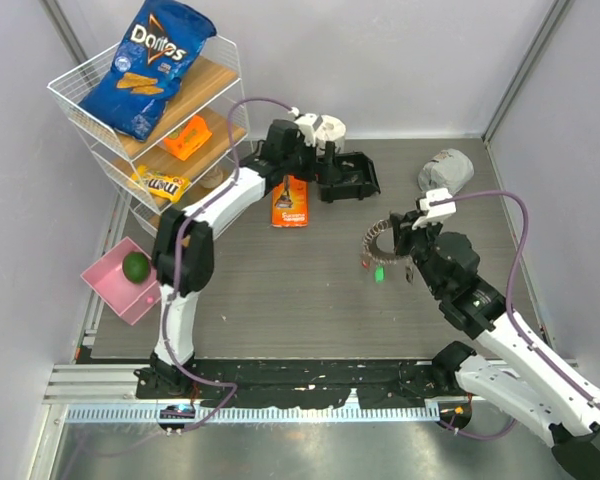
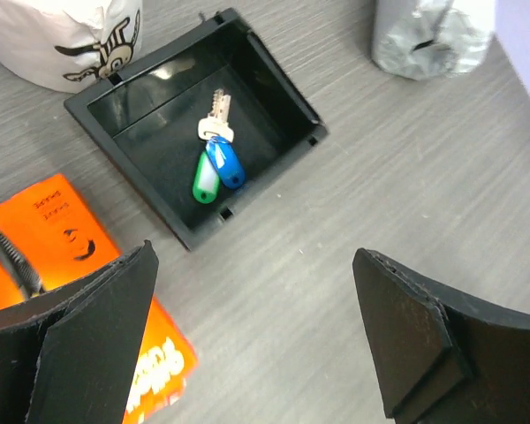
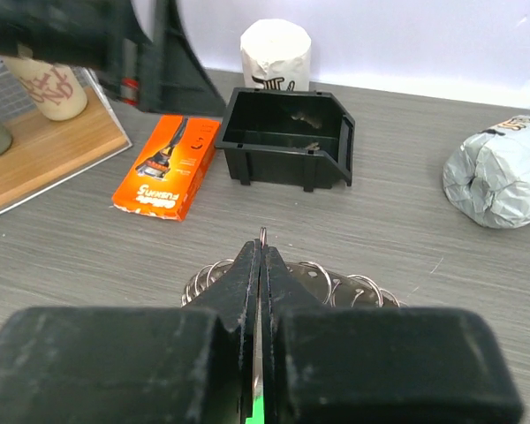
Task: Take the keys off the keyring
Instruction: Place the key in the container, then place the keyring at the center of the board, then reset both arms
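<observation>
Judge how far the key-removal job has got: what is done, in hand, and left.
Done: keys with blue and green heads lie in the black bin, the left gripper open above it. In hand: the right gripper is shut on the keyring. Left: another green key shows beside the ring in the top view, so more probably remain; whether it is attached is unclear.

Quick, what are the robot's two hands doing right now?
Left gripper: open, holding nothing.
Right gripper: shut on the large thin silver metal keyring.
</observation>
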Controlling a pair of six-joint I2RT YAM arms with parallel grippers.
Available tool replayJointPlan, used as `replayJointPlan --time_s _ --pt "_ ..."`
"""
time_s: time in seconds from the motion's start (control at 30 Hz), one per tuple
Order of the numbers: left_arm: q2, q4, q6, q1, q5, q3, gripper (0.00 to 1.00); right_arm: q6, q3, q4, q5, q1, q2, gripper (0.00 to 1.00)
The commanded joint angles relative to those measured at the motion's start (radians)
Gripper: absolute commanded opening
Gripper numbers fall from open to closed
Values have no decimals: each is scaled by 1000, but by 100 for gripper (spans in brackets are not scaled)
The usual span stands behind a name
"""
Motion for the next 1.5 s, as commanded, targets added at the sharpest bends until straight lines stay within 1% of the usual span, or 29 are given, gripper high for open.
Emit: replayJointPlan --time_s 0.0,0.1,0.23,0.27,0.43,0.5,0.53,0.57,0.6,0.63,0.67,0.7,0.77,0.8,0.83,0.87,0.93,0.97,1.0,1.03,1.07,1.1,1.2,1.27,1.33,1.47 --pt "-309 22 77 -4 -23 -142 100 44 57 68 -51 -34 52 5" --pt "-461 26 76 -5 -35 -284 100 55 78 57 -93 -64 110 5" --pt "-651 16 59 -4 -25 -479 100 60 90 71 -104 -88 215 5" --pt "-719 17 57 -4 -19 -549 100 58 90 85 -117 -100 254 5" --pt "-964 0 68 -4 -28 -775 99 57 136 123 -173 -116 411 5" --pt "-1058 -7 85 -4 -51 -853 100 57 165 119 -187 -119 460 26" --pt "-1110 5 97 -4 -63 -902 99 55 176 108 -187 -123 472 50" --pt "-1153 11 108 -4 -90 -942 99 67 198 81 -155 -123 486 60" --pt "-1203 19 115 -4 -110 -987 100 84 202 73 -144 -123 486 73" --pt "-1245 26 120 -4 -130 -1021 100 101 201 67 -127 -123 473 79" --pt "-1308 31 120 -4 -146 -1065 100 106 193 67 -125 -123 457 92" --pt "-1351 32 120 -4 -161 -1094 100 135 180 67 -90 -123 431 96" --pt "-1423 28 102 -4 -193 -1140 100 176 167 58 -63 -125 378 99" --pt "-1458 17 82 -4 -215 -1159 100 176 172 13 -67 -125 346 95" --pt "-1487 5 59 -4 -236 -1171 100 172 173 -39 -68 -125 324 96" --pt "-1520 -16 3 -4 -273 -1177 100 184 172 -79 -69 -125 281 95" --pt "-1561 -117 -73 -4 -339 -1155 100 205 161 -126 -52 -125 208 95" --pt "-1578 -168 -78 -2 -338 -1132 100 202 155 -160 -59 -125 178 95" --pt "-1592 -219 -66 -4 -330 -1112 100 180 128 -163 -70 -125 107 95" --pt "-1610 -259 -59 -4 -331 -1092 100 170 108 -165 -100 -125 71 95" --pt "-1629 -295 -68 -4 -348 -1083 100 156 78 -173 -111 -125 -8 96" --pt "-1653 -313 -82 -4 -361 -1079 100 158 66 -182 -127 -125 -53 95" --pt "-1738 -356 -130 -4 -433 -1096 99 188 54 -278 -121 -125 -190 96" --pt "-1809 -362 -139 -4 -465 -1125 100 207 51 -335 -81 -125 -253 95" --pt "-1866 -366 -142 -4 -496 -1153 99 213 34 -375 -49 -125 -312 96" --pt "-1928 -391 -116 -4 -517 -1182 100 212 -5 -406 -19 -125 -406 96"
